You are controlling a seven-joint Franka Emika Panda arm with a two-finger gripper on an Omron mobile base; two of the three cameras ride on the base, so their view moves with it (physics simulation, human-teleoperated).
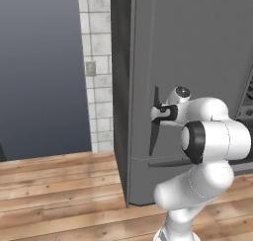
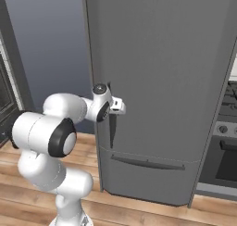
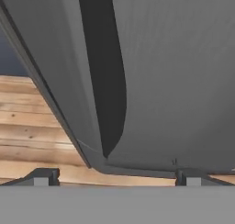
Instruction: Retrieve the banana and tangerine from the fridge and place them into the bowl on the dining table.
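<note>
The fridge (image 2: 157,81) was found shut, so the opening step was judged in hand; banana and tangerine were presumably inside, unseen. The gripper (image 1: 157,112) was held level at the door's dark handle, fingers spread wide, nothing clasped. The arm was folded, elbow raised, forearm pointed at the door. Next, the fingers would need to be hooked around the handle and the door drawn outward.
</note>
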